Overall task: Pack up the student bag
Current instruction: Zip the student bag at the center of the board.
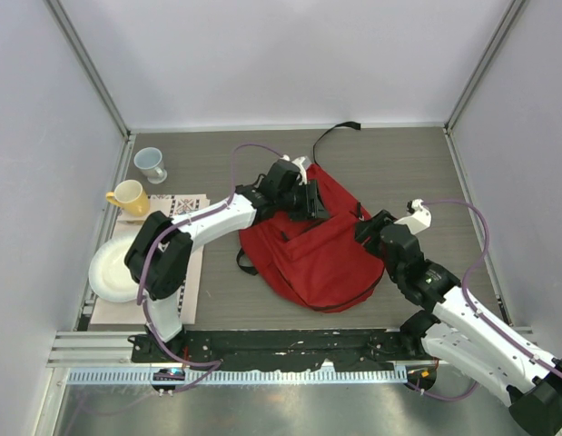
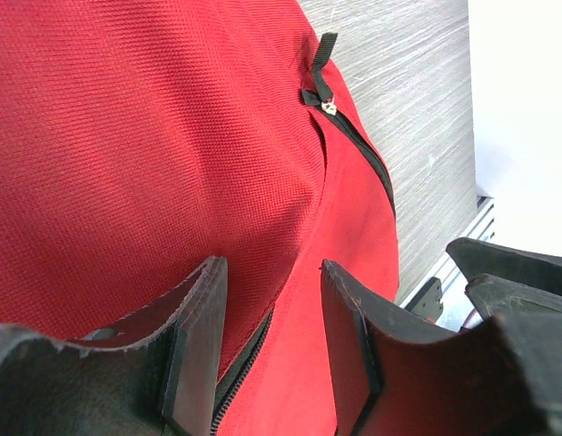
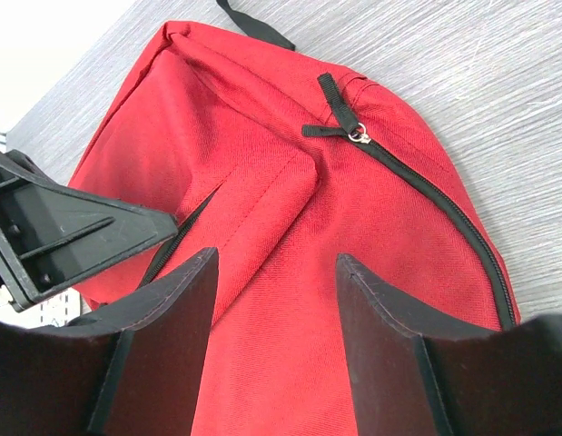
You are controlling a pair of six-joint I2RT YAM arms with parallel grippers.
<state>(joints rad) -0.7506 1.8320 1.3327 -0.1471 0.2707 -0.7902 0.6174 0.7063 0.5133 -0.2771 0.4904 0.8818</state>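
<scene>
Student bag (image 1: 326,259) beneath left hand (image 1: 312,202)

The whole worktop (image 1: 399,163) is being taken in from high above and behind the arm bases. That view is being aimed steeply down, and the student bag (image 1: 317,254) is being framed near the middle, well away from the lens. On the left wrist, the camera is being pointed out along the left fingers (image 2: 194,345), and the bag's red cloth is being seen from very close, filling most of the frame. From the right wrist, the bag is being viewed past the right fingers (image 3: 162,345) from a little farther back, so more of its outline is being shown. One black zip pull (image 2: 324,86) is being caught by both wrist views, and the bag by all three.
</scene>
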